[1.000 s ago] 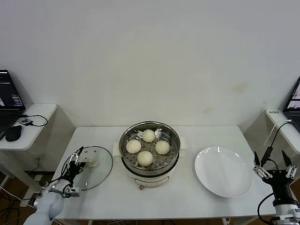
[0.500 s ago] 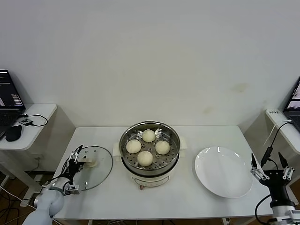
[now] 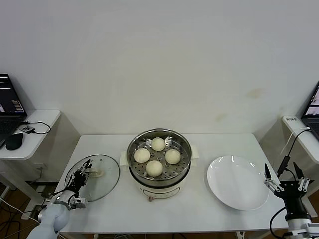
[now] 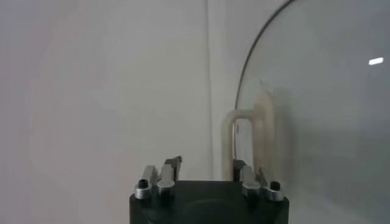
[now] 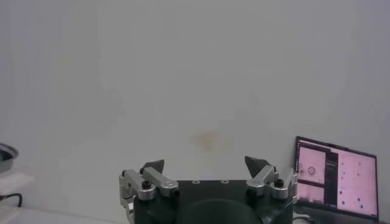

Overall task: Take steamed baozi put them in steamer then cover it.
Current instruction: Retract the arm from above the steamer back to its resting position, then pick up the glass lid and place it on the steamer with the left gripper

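My left gripper (image 3: 82, 173) closed in since earlier, now closing on cream bar handle (image 3: 95, 173) of round clear glass cover (image 3: 95, 178), left of shiny steel steamer (image 3: 158, 155). Lift level. Right gripper (image 3: 285, 180) spread, idle.

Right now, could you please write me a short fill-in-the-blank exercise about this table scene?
1. The steamer holds ____ buns.
2. The glass lid lies on the table, not on the ____.
3. The left pincer is at the lid's ____.
4. The white plate holds ____.

Answers: four; steamer; handle; nothing
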